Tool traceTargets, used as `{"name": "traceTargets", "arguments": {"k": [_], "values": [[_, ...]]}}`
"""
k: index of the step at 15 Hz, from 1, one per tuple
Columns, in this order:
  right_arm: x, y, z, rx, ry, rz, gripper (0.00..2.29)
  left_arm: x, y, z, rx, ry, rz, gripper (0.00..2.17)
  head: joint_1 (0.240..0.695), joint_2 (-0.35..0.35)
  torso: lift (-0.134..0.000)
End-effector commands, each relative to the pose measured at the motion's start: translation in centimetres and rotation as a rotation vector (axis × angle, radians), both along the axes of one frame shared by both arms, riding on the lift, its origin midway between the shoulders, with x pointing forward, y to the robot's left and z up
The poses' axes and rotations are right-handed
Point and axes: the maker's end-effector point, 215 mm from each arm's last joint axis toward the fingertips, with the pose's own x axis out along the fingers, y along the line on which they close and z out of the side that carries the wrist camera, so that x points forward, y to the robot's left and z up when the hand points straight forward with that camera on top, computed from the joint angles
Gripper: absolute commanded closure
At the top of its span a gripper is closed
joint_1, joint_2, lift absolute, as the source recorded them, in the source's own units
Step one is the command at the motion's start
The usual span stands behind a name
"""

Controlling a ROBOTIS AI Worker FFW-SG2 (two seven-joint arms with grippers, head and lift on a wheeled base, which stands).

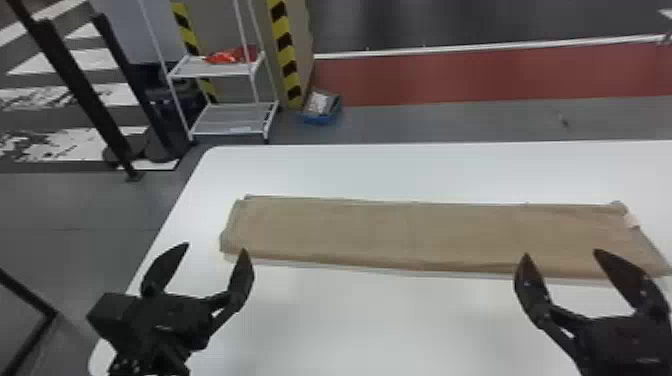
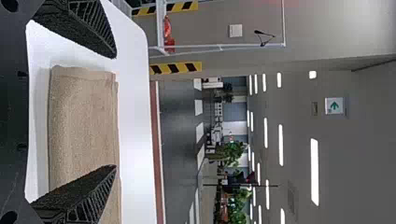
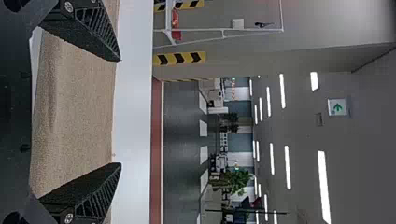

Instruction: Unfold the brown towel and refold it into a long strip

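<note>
The brown towel [image 1: 425, 237] lies flat on the white table as a long strip running left to right, with a small pale tag at its right end. My left gripper [image 1: 210, 250] stands open at the towel's near left corner, holding nothing. My right gripper [image 1: 560, 255] is open too, over the near edge toward the strip's right end. In the left wrist view, the towel [image 2: 84, 121] shows beyond and between the spread fingers of the left gripper [image 2: 116, 112]. The right wrist view has the towel [image 3: 79, 107] behind the parted fingers of the right gripper [image 3: 120, 112].
The white table [image 1: 390, 320] extends in front of and behind the towel, its left edge running beside my left arm. Past the far edge stand a white wire shelf [image 1: 230, 120] and a blue box [image 1: 321, 110] on the floor.
</note>
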Motion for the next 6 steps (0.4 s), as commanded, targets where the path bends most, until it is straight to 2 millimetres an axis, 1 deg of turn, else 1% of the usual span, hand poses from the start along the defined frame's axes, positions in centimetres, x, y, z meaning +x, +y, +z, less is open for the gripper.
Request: {"name": "traceTargets", "arguments": {"k": [1, 6], "values": [[-0.07, 0.11, -0.03, 0.007, 0.002, -0.004, 0.08, -0.07, -0.10, -0.10, -0.002, 0.002, -0.001, 0.03, 0.695, 0.158, -0.123], [-0.17, 0.27, -0.07, 0.008, 0.003, -0.001, 0.08, -0.15, -0.18, -0.40, -0.007, 0.007, -0.003, 0.03, 0.695, 0.160, -0.123]]}}
